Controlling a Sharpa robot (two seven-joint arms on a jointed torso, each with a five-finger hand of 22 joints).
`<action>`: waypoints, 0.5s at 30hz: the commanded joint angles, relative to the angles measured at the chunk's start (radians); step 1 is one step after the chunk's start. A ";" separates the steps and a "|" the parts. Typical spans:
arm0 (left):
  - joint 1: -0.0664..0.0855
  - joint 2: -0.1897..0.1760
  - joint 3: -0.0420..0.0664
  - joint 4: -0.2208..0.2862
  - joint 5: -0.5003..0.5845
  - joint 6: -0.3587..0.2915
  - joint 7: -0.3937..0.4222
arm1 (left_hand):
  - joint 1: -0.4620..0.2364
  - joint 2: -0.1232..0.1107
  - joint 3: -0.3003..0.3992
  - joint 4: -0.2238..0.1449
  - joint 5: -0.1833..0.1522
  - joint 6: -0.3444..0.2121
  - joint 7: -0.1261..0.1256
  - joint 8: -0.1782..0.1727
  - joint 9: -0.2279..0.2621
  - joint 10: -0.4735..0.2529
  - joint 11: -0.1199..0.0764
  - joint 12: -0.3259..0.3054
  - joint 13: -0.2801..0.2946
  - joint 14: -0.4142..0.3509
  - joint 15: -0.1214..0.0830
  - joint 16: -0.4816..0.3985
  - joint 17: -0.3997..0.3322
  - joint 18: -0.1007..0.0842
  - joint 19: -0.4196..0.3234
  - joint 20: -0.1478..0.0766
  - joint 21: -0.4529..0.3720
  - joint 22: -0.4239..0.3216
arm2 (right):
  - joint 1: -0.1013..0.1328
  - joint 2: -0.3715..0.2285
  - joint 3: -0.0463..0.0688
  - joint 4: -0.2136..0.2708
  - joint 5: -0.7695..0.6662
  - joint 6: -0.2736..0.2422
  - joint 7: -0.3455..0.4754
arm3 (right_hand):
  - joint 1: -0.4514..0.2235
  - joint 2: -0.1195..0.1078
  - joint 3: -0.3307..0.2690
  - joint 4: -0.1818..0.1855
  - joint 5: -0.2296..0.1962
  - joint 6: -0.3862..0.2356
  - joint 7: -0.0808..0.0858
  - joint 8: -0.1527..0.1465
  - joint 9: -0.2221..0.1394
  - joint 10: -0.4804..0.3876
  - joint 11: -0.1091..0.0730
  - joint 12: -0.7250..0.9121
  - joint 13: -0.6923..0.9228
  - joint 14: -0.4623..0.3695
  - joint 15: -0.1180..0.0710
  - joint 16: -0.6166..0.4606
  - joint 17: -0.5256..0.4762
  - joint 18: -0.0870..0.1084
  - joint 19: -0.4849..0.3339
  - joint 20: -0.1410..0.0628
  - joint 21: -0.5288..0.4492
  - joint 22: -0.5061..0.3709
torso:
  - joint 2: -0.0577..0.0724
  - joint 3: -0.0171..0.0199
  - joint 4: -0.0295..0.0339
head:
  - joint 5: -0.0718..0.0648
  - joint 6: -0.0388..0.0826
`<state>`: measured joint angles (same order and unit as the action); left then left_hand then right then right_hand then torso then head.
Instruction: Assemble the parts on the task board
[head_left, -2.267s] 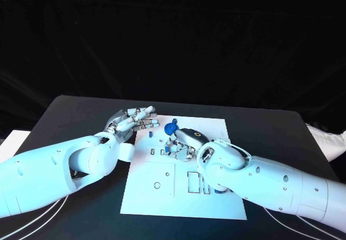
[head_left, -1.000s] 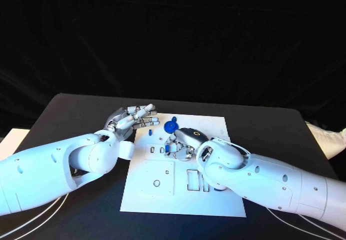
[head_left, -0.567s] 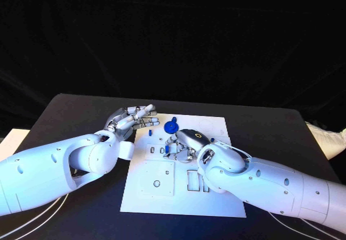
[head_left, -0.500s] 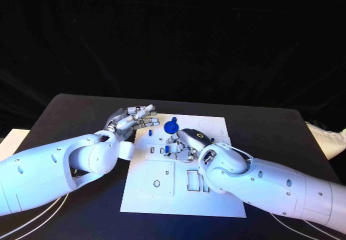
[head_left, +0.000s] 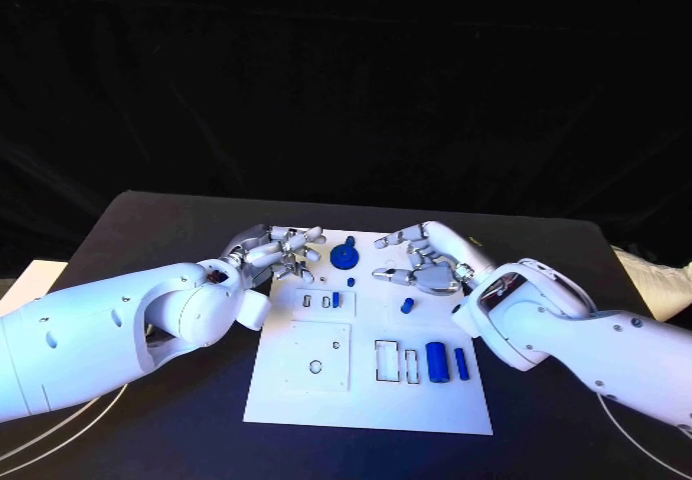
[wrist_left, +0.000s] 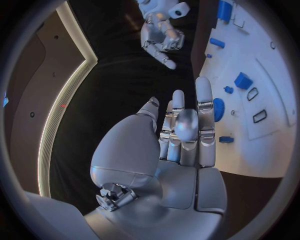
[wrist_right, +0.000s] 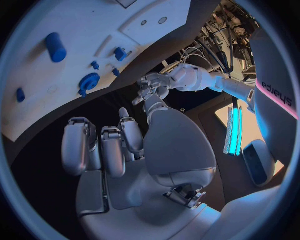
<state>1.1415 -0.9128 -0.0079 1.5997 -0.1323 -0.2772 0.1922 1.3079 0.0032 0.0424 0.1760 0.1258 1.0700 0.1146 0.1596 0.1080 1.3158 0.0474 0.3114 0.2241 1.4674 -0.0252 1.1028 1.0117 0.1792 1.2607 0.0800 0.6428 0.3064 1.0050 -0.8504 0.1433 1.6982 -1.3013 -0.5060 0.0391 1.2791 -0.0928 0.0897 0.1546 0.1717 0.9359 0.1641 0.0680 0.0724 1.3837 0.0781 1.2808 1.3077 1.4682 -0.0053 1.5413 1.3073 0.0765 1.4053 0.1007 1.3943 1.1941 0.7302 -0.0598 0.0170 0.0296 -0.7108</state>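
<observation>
Left robot hand (head_left: 277, 250) and right robot hand (head_left: 423, 264) above white task board (head_left: 317, 385), fingers apart, holding nothing. Between them, round blue gear-like part (head_left: 345, 256) lying on board.

Count, placed against the board (head_left: 361, 405):
- 1 board, on 1 table (head_left: 159, 230).
- 2 arms and 2 hands: left hand (head_left: 274, 250) at the board's far-left corner, right hand (head_left: 423, 265) over its far end.
- 6 blue parts that I can count in the head view:
  - 1 gear (head_left: 345, 256) at the far end.
  - 1 cylinder (head_left: 437, 362) and 1 thin bar (head_left: 462, 363), both near-right.
  - 3 small ones: peg (head_left: 351, 282), lug (head_left: 407, 305) and insert (head_left: 335, 299), all in the far half.
- Can't tell whether any more small ones sit under the fingers.
</observation>
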 joint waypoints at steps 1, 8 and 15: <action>0.014 0.004 0.001 0.000 -0.296 0.122 -0.344 | -0.036 -0.007 -0.019 0.029 -0.006 0.015 -0.004 0.025 0.015 0.008 -0.015 0.072 0.058 0.057 -0.009 0.131 0.143 0.000 0.003 -0.010 0.044 0.031 | 0.012 -0.035 0.001 0.005 0.212 0.019 0.086 | 0.007 0.006 -0.009 0.001 0.005 -0.001 0.000 0.003 0.002 -0.007 -0.001 -0.006 0.040 0.087 0.005 -0.005 0.200 -0.001 -0.007 0.002 -0.006 -0.002 | -0.013 0.0072 -0.0102 | 0.010 -0.006; 0.099 0.054 0.001 -0.028 -0.665 0.279 -0.702 | -0.127 0.004 -0.152 0.114 -0.006 -0.026 -0.035 0.225 0.140 -0.104 -0.044 0.538 0.461 0.080 -0.027 0.399 0.461 -0.045 0.068 -0.033 0.432 0.481 | 0.033 -0.093 0.002 -0.024 0.308 -0.001 0.093 | 0.007 0.022 -0.020 0.009 -0.017 0.002 -0.001 0.005 0.004 -0.008 -0.002 -0.006 0.037 0.085 0.004 -0.010 0.194 -0.001 -0.008 0.002 -0.009 -0.005 | -0.024 0.0210 -0.0201 | 0.019 -0.007; 0.139 0.118 0.000 -0.083 -0.824 0.353 -0.802 | -0.118 0.040 -0.212 0.115 -0.008 -0.086 -0.060 0.405 0.283 -0.036 -0.064 0.828 0.775 0.103 -0.051 0.468 0.559 -0.095 0.149 -0.047 0.669 0.814 | 0.038 -0.110 0.003 -0.042 0.328 -0.009 0.086 | 0.005 0.030 -0.025 0.014 -0.019 0.005 -0.002 0.007 0.005 -0.007 -0.003 -0.005 0.037 0.085 0.004 -0.011 0.192 -0.001 -0.008 0.001 -0.009 -0.005 | -0.028 0.0279 -0.0259 | 0.028 -0.013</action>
<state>1.2767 -0.8045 -0.0074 1.5243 -0.7924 -0.0170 -0.4826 1.1899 0.0371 -0.1656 0.2917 0.1228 0.9895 0.0553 0.5551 0.3828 1.2741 -0.0180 1.1313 0.9889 1.4656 -0.0698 1.5678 1.3082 0.1009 1.4055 0.0338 1.3006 1.1035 1.0431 -0.9598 0.1457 1.6577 -1.0163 -0.5099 0.1075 1.2843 -0.0736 0.0690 0.1698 0.1563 0.9360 0.1641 0.0680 0.0755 1.3802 0.0745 1.2770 1.3076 1.4682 -0.0054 1.5357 1.3080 0.0765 1.4053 0.1006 1.3900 1.1894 0.7051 -0.0364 -0.0049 0.0546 -0.7215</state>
